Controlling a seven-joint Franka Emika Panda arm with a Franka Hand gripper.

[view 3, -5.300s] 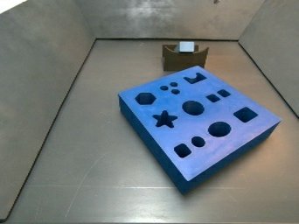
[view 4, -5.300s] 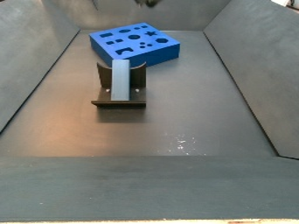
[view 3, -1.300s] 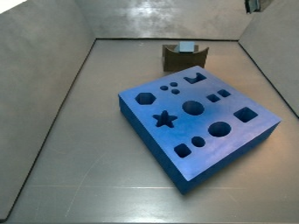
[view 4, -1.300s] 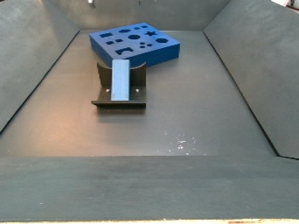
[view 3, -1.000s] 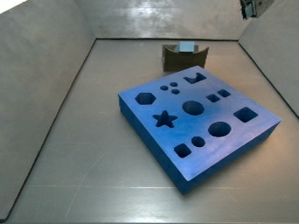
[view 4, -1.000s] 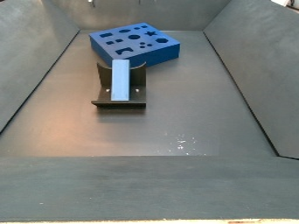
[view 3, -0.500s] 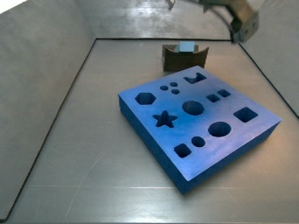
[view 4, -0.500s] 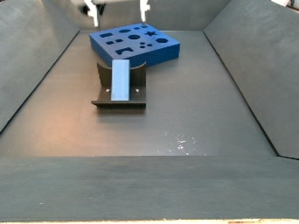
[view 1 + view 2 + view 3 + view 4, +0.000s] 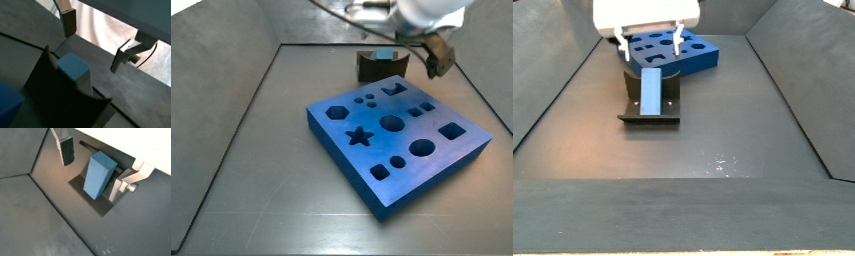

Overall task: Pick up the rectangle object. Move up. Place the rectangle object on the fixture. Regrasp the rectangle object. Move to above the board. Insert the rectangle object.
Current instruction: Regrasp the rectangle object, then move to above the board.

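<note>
Gripper [image 9: 648,43]: empty, fingers spread, above the fixture [image 9: 649,108] holding the rectangle object [image 9: 652,89]. Board [image 9: 668,50]: at 12 o'clock, adjacent.

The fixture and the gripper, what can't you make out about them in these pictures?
- Fixture: in a side view its own wall is in the way, so only the top of the rectangle object shows there.
- Gripper: in a side view the arm's white body covers everything above the fingers.
- Board: its far cut-outs are partly hidden behind the gripper.
</note>
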